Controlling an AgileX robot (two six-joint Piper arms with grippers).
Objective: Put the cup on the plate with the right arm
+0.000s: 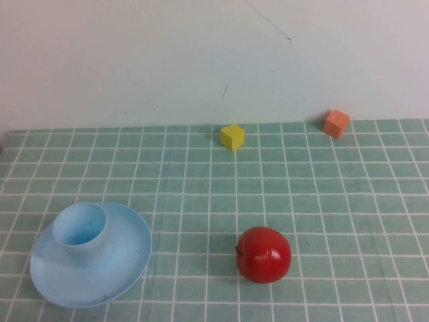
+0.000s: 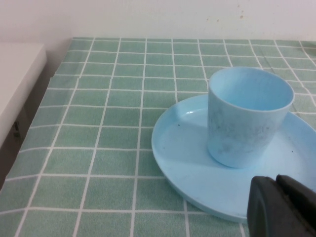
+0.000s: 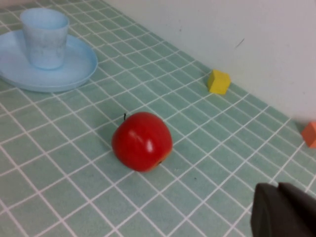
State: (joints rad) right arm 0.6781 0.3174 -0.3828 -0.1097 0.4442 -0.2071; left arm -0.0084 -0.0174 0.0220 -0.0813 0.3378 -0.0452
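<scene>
The left gripper (image 2: 281,207) shows only in its own wrist view, as a black shape at the near edge of the picture. It hangs just in front of the plate (image 2: 187,168). Its two fingers (image 2: 264,205) look pressed together, with only a thin line between them. They hold nothing.

The right gripper (image 3: 284,210) also shows only in its own wrist view, as a dark shape in the corner. It is shut tight and holds nothing. It sits above the green checked cloth (image 3: 59,197), a little way from the red apple (image 3: 142,141) and far from the cup (image 3: 44,37).

In the high view no arm can be seen. On the near left of the cloth (image 1: 348,201) lies the round light blue plate (image 1: 120,268). The small light blue cup (image 1: 82,233) stands upright on the plate, with its open end up. It sits about in the middle of the plate. The cup looks empty inside.

To the right of the plate, well apart from it, sits the red apple (image 1: 263,254). It is shiny and rests on the cloth by itself.

Far back, near the white wall (image 1: 134,60), there are two small blocks. The yellow block (image 1: 232,136) is in the middle. The orange block (image 1: 336,123) is further right, tipped on an edge, close to the wall.
</scene>
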